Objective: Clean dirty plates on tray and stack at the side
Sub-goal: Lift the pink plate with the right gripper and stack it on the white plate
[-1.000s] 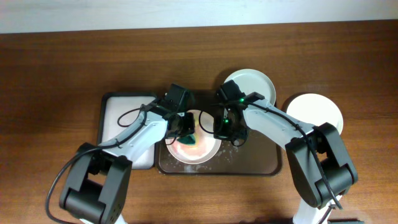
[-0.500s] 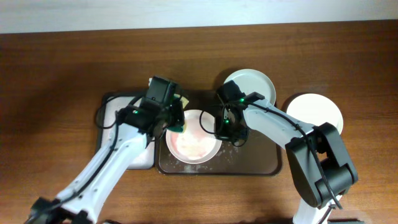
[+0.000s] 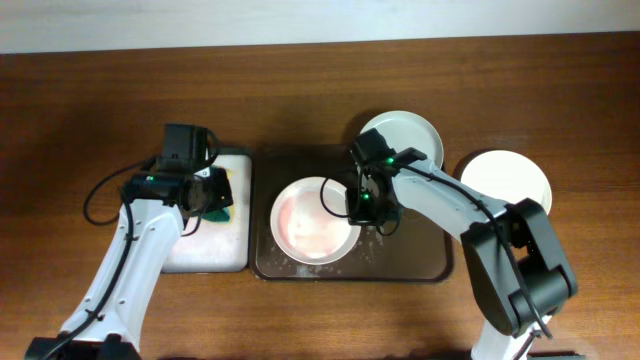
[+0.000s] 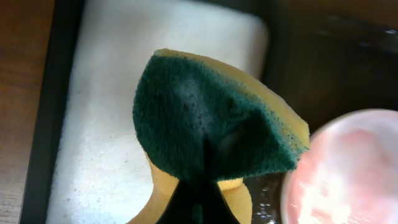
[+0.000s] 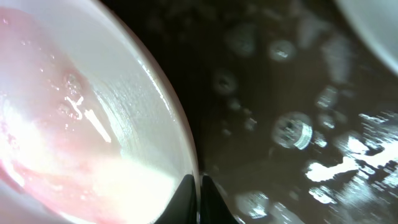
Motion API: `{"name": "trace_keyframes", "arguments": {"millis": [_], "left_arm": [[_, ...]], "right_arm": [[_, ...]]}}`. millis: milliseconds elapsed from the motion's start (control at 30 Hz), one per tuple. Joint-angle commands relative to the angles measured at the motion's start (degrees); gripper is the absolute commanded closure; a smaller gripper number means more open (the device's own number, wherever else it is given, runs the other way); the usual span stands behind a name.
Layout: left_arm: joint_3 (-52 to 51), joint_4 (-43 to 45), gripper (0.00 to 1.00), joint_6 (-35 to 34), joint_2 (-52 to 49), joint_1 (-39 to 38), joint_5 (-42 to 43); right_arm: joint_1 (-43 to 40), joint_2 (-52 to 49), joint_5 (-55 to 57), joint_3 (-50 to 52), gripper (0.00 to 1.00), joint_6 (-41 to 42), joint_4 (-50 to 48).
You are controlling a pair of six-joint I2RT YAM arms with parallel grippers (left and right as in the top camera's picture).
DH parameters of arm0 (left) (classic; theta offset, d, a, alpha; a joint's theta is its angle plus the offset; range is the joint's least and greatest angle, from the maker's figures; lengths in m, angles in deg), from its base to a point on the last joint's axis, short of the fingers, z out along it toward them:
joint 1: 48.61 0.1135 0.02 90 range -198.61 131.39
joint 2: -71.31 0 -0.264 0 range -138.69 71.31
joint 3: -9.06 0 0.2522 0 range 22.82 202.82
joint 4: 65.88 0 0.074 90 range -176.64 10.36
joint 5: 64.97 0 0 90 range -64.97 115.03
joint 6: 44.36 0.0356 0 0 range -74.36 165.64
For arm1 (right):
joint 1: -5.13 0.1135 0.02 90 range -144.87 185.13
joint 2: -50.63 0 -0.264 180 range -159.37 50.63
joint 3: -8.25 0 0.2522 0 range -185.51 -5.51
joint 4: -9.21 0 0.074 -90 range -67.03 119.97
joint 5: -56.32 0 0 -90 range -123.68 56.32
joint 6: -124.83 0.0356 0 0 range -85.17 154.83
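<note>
A white plate with pink smears (image 3: 310, 222) lies on the dark brown tray (image 3: 400, 255). My right gripper (image 3: 362, 207) is shut on this plate's right rim; in the right wrist view the rim (image 5: 177, 124) runs between the fingers (image 5: 198, 186). My left gripper (image 3: 212, 193) is shut on a green and yellow sponge (image 4: 217, 118) and holds it over the small white-bottomed tray (image 3: 195, 250). The smeared plate also shows in the left wrist view (image 4: 348, 168). A second white plate (image 3: 410, 133) lies at the brown tray's far right corner. A third (image 3: 510, 178) lies on the table to the right.
The small black-rimmed tray (image 4: 93, 93) has a foamy white bottom. The brown tray is wet, with water drops and foam (image 5: 298, 130) beside the plate. Bare wooden table surrounds both trays.
My left gripper has carried the sponge off the smeared plate and leftward to above the small white-bottomed tray. The right gripper has kept its hold on the plate's rim.
</note>
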Motion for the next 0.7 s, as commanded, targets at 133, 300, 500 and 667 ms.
{"name": "trace_keyframes", "arguments": {"millis": [133, 300, 500, 667], "left_arm": [[-8.1, 7.9, 1.0, 2.6, 0.5, 1.6, 0.9], [-11.1, 12.0, 1.0, 7.0, 0.5, 1.6, 0.9], [-11.4, 13.9, 1.0, 7.0, -2.1, 1.6, 0.9], [-11.4, 17.2, 1.0, 6.9, -9.4, 1.6, 0.9]], "right_arm": [[0.2, 15.2, 20.7, -1.6, 0.96, -6.3, 5.4], [5.2, 20.7, 41.7, -1.6, 0.96, -7.1, 7.5], [15.9, 21.1, 61.3, -1.6, 0.96, -7.1, 6.9], [25.1, 21.1, 79.6, -1.6, 0.96, -7.1, 4.3]]}}
